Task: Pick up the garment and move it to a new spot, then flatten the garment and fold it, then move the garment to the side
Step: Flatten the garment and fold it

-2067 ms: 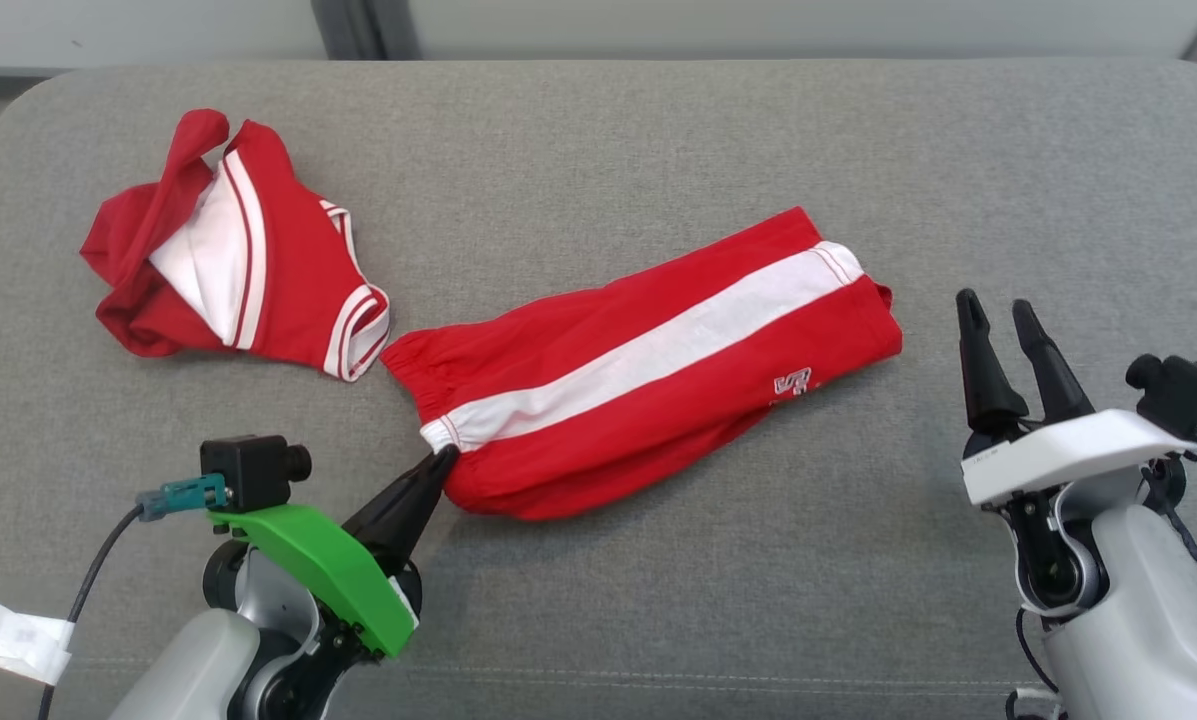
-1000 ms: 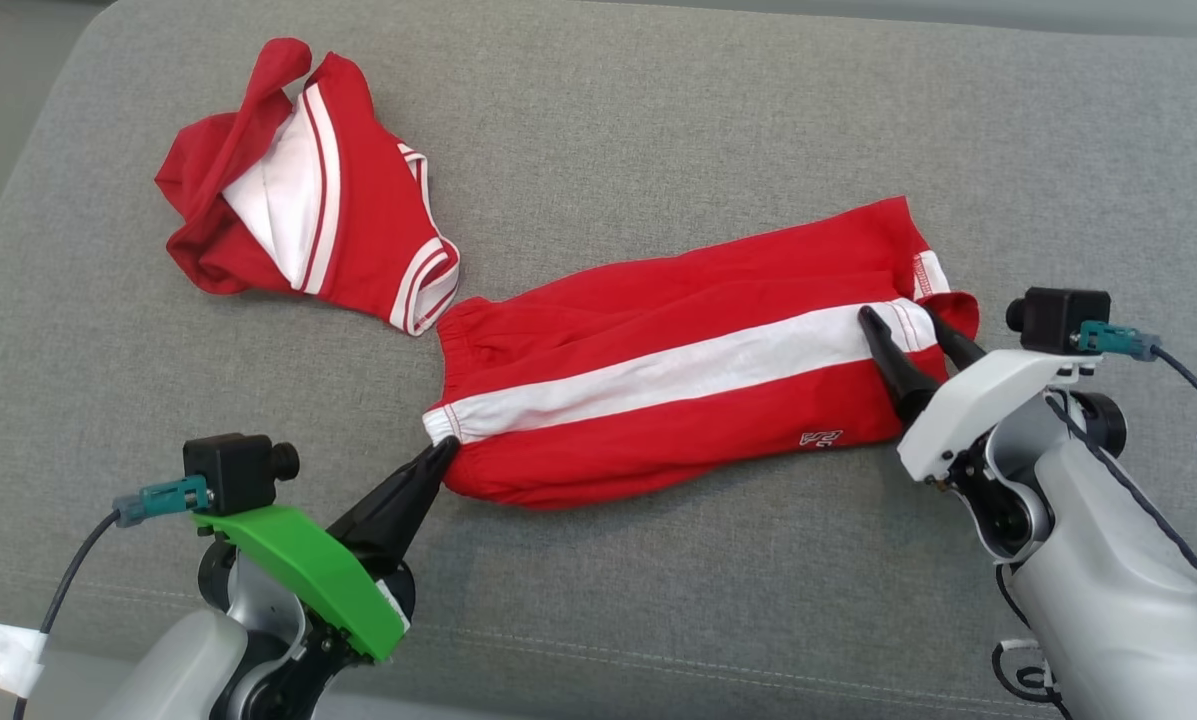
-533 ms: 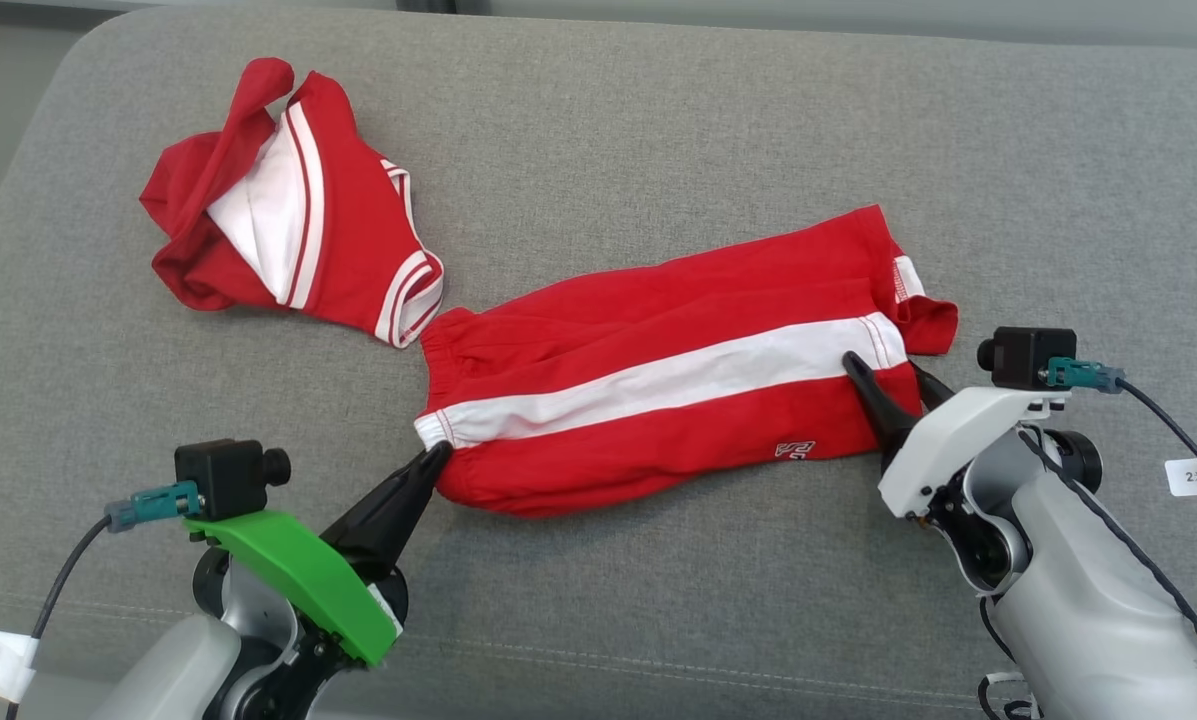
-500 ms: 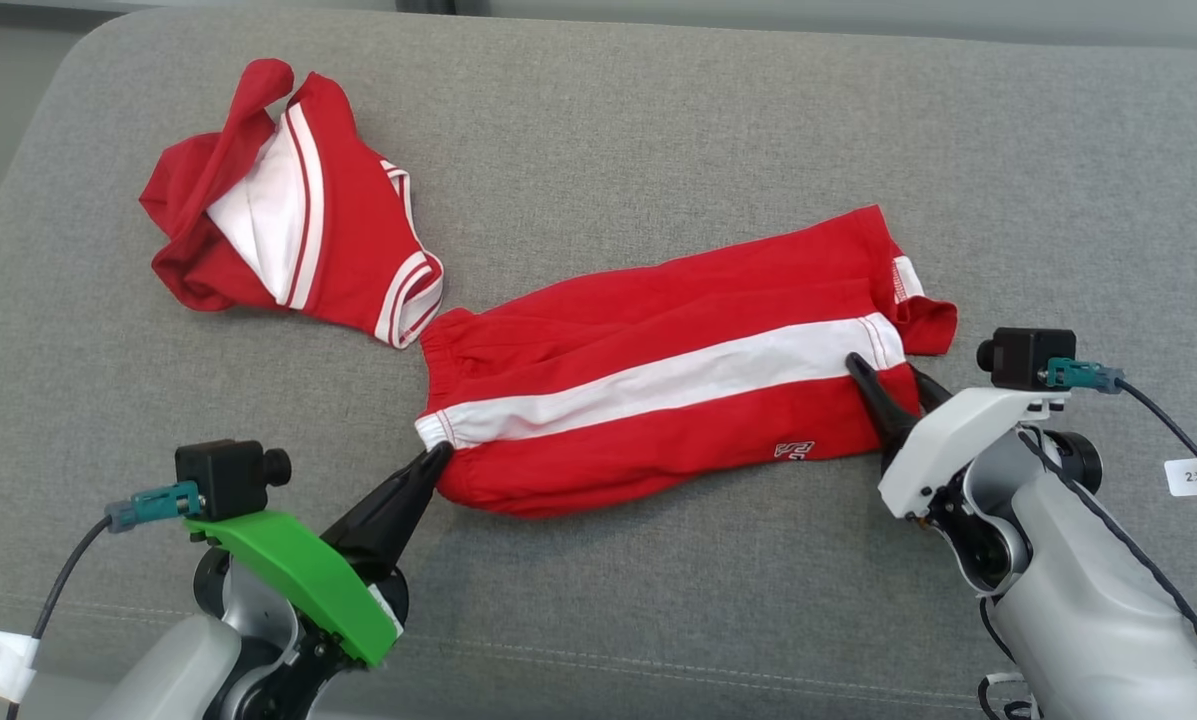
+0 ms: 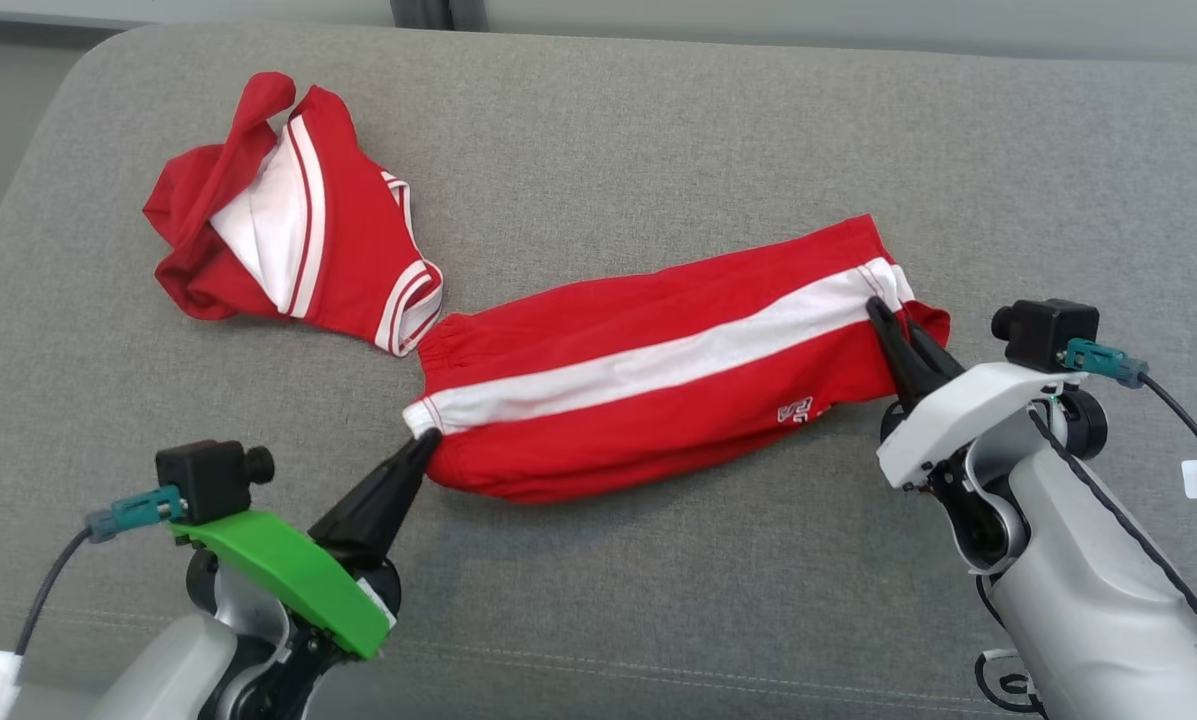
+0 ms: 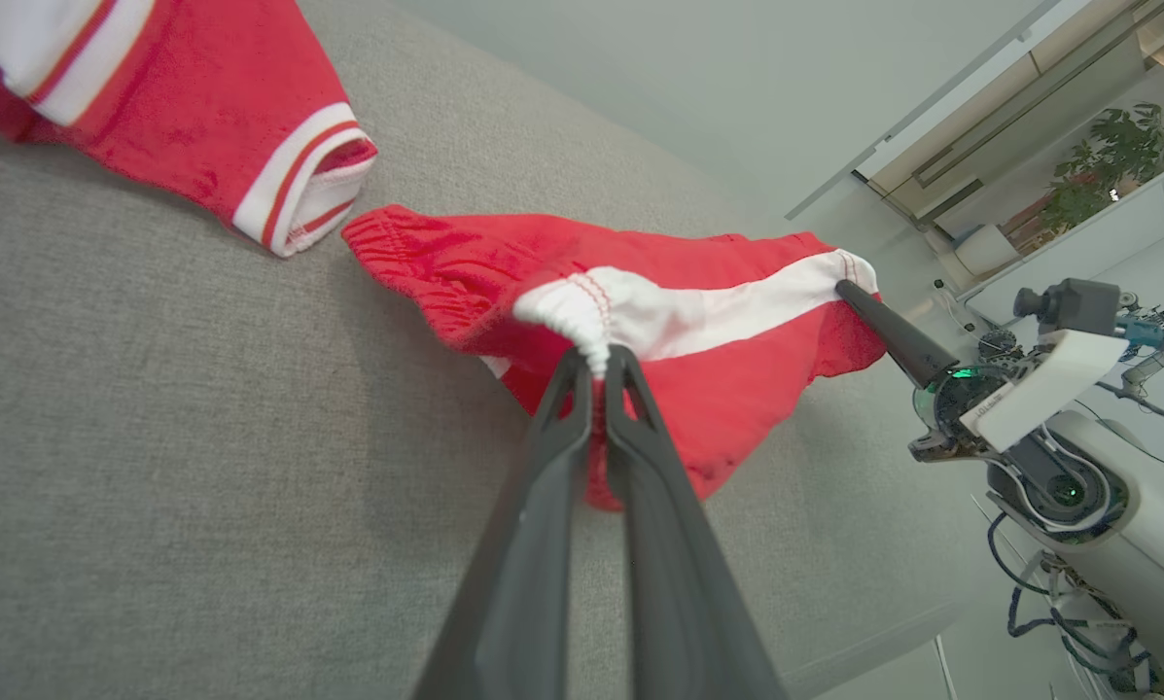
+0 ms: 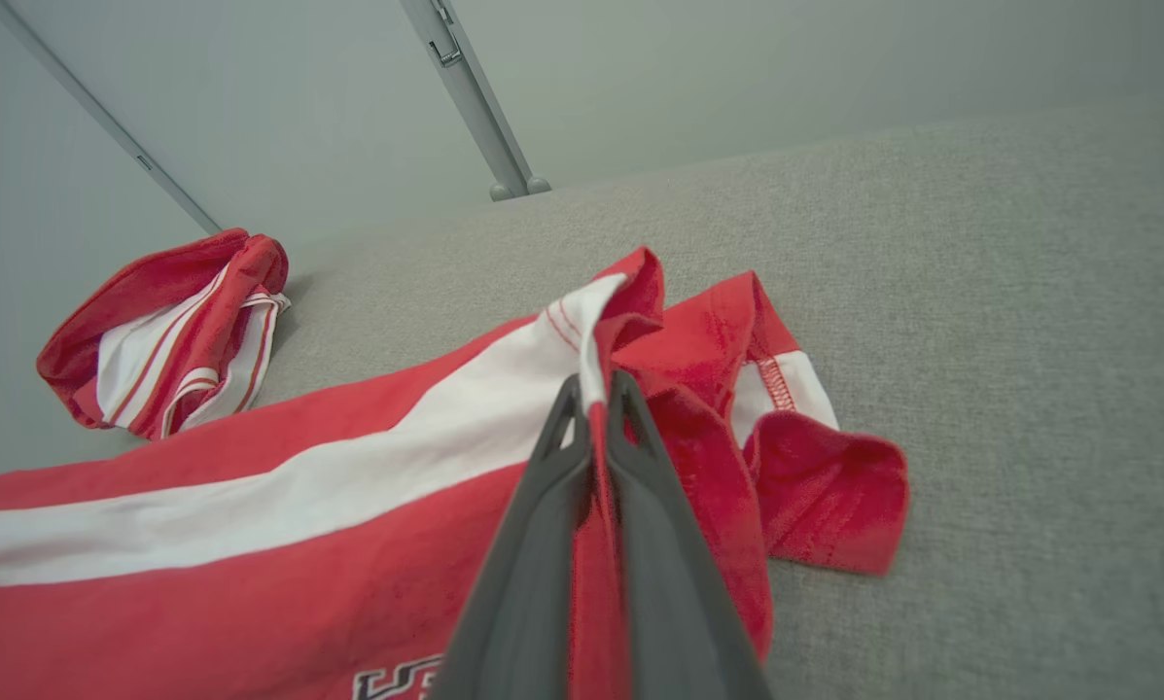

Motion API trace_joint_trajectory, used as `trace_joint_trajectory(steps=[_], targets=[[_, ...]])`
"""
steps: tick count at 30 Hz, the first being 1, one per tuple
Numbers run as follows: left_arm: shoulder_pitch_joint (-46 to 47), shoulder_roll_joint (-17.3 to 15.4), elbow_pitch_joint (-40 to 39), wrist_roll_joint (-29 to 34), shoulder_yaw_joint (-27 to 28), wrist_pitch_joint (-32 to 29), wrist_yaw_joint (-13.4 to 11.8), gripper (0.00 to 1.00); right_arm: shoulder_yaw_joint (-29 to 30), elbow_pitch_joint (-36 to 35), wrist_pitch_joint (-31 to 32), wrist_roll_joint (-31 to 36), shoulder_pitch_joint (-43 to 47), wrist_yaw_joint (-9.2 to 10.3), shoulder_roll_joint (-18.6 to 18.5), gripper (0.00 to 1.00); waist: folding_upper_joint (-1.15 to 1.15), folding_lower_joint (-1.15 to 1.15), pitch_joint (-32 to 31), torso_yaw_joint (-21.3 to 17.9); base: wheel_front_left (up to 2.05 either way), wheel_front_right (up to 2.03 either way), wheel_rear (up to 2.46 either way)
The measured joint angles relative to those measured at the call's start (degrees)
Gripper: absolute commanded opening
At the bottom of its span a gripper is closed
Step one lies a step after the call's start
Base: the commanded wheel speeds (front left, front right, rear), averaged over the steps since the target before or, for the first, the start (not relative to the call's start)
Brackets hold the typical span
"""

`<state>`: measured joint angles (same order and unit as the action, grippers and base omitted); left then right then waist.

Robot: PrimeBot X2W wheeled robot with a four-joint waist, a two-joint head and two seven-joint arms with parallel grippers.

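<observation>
A pair of red shorts (image 5: 658,400) with a white stripe is stretched across a grey cushion (image 5: 658,130). The gathered waistband corner is pinched by the left tool (image 5: 424,440), and the hem at the stripe's far end is clamped by the right tool (image 5: 886,318). A crumpled red top (image 5: 288,220) is seen just beside the waistband.

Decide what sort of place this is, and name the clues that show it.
Probably an indoor room, home-like or a lab mock-up: a grey upholstered cushion, sofa-like, bears red shorts, and a potted plant stands beyond.
</observation>
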<state>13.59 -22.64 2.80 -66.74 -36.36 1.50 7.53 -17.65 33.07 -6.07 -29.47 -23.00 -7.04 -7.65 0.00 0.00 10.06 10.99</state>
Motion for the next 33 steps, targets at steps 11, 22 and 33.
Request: trace_joint_trajectory(steps=[11, 22, 33], targets=[[0.07, 0.29, -2.55, 0.36, 8.34, 11.25, 0.0, 0.0, -0.18, -7.0, -8.12, 1.29, -0.14, -0.07, -0.07, 0.0, 0.0, 0.0, -2.11, -2.33, 0.0, 0.0, 0.0], [-1.8, -2.09, -4.67, -0.24, 3.04, 8.11, 0.0, 0.0, 2.0, -12.03, -8.18, -1.9, 2.53, -0.07, -0.77, 0.0, 0.0, 0.0, -3.21, -6.63, 0.0, 0.0, 0.0], [11.02, -6.33, -0.59, -2.2, 3.3, -3.11, 0.0, 0.0, -1.02, -14.55, -4.92, -7.03, -3.67, -0.08, -2.82, 0.0, 0.0, 0.0, -0.92, -9.72, 0.0, 0.0, 0.0]])
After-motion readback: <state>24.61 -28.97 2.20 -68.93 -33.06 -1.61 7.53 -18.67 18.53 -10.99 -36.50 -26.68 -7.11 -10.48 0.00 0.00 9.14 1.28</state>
